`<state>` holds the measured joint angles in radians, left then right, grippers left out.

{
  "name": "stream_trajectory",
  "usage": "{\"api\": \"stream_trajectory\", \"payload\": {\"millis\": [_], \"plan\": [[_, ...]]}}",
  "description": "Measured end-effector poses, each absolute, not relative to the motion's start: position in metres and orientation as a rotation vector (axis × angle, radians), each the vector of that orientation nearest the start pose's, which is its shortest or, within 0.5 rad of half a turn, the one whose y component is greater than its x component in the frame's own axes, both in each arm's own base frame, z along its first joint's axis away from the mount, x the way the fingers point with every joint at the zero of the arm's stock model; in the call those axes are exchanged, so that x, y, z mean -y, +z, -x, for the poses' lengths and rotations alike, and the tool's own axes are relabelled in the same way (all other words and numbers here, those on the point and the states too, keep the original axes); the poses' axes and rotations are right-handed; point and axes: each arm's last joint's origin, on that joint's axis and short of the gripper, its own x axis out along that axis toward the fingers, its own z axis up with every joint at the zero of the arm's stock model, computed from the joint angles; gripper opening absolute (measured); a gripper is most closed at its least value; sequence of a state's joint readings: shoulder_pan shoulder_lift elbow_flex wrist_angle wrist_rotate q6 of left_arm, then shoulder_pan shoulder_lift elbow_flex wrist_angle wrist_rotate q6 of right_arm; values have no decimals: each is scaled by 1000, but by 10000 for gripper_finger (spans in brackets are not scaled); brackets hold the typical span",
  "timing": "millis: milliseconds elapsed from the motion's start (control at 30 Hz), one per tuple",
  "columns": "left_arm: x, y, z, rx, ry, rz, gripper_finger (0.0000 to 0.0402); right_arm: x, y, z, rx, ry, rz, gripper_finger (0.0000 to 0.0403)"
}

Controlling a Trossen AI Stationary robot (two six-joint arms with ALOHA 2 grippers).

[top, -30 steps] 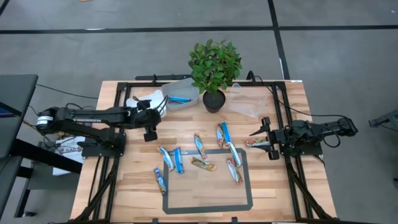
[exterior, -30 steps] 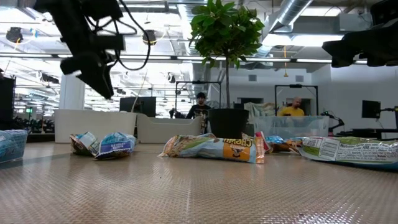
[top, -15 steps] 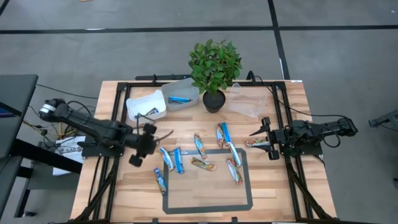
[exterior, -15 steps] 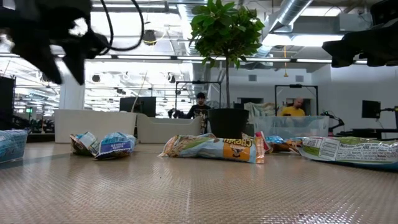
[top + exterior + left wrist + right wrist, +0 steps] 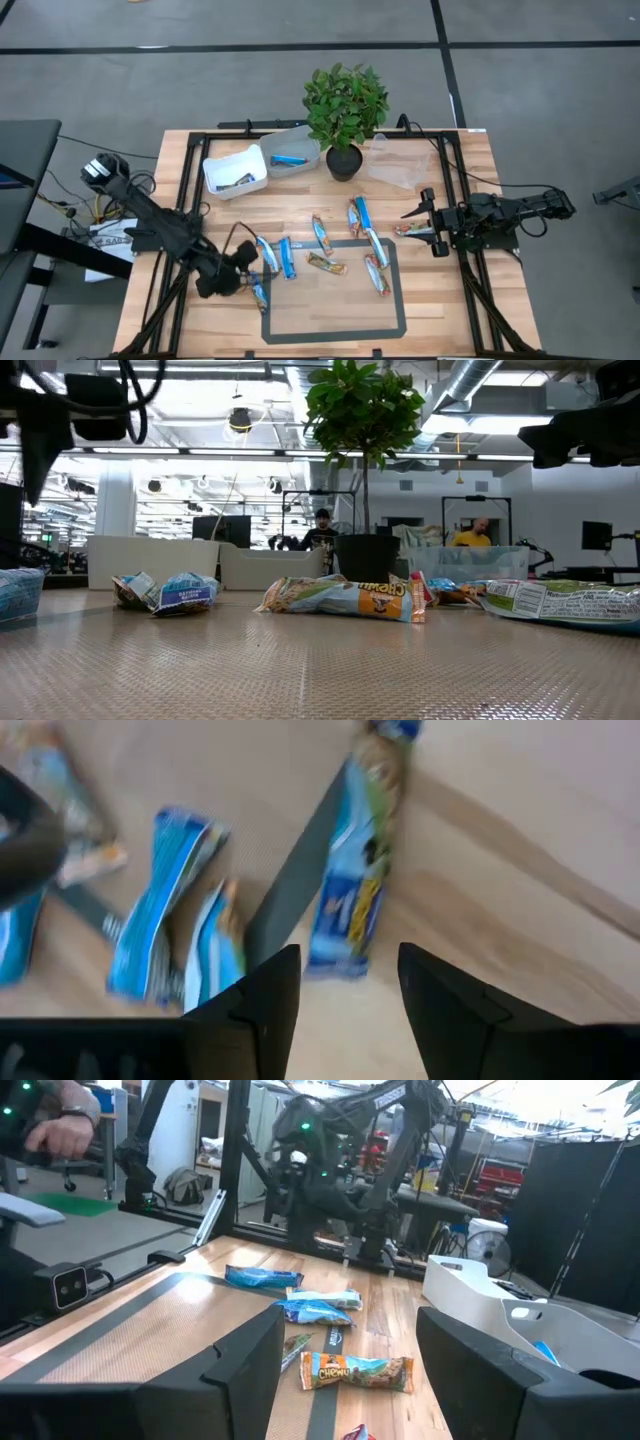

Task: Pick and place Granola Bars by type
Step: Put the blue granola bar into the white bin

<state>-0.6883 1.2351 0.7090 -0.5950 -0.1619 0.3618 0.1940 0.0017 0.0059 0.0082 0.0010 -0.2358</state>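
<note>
Left arm swung from the tubs down to the front-left bar.

Left gripper (image 5: 243,275), fingers apart and empty, now hovers over a blue-and-white bar (image 5: 258,291) on the tape outline's (image 5: 335,338) edge, probably next pick. Right gripper (image 5: 424,222) waits, spread.

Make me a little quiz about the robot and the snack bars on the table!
1. True or false: the left gripper is holding a bar.
2. The potted plant stands between what? A) two clear tubs B) two arms C) two bars
3. Which tub holds a blue bar: the white tub or the clear tub beside the plant?

Key: 1. False, its fingers are open above a bar. 2. A. 3. The clear tub.
</note>
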Motion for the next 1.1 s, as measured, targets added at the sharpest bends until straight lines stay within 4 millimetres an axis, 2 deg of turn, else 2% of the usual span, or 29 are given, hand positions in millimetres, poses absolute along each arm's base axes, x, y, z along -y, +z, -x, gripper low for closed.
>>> {"api": "stream_trajectory", "payload": {"millis": [300, 933, 1100], "plan": [[150, 176, -183, -906, -706, -923, 164, -19, 166, -96, 35, 191, 234, 224], [159, 139, -201, -963, -736, -993, 164, -19, 166, -96, 35, 191, 234, 224], [158, 135, -205, -966, -731, -980, 139, -19, 166, -96, 35, 191, 234, 224]]}}
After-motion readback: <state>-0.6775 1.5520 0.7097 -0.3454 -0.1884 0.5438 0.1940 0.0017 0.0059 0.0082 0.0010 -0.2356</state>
